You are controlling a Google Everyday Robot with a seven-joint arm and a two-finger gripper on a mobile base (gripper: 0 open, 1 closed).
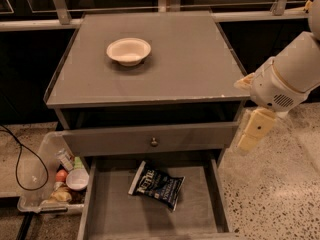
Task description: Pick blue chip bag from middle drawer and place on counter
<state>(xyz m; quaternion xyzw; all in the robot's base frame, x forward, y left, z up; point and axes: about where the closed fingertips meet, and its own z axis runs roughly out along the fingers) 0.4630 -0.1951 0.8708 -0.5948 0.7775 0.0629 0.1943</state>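
Observation:
The blue chip bag (157, 185) lies flat on the floor of the open middle drawer (200, 214), near its back, with white lettering facing up. The counter (180, 64) is the grey cabinet top above it. My gripper (254, 130) hangs from the white arm at the right, beside the cabinet's front right corner, at about the height of the closed upper drawer front. It is above and to the right of the bag and holds nothing that I can see.
A white bowl (128, 50) sits on the counter's back left part. The closed upper drawer front with a small knob (154, 142) overhangs the open drawer. A clear bin of small items (60, 176) and a black cable (20, 159) are on the floor at the left.

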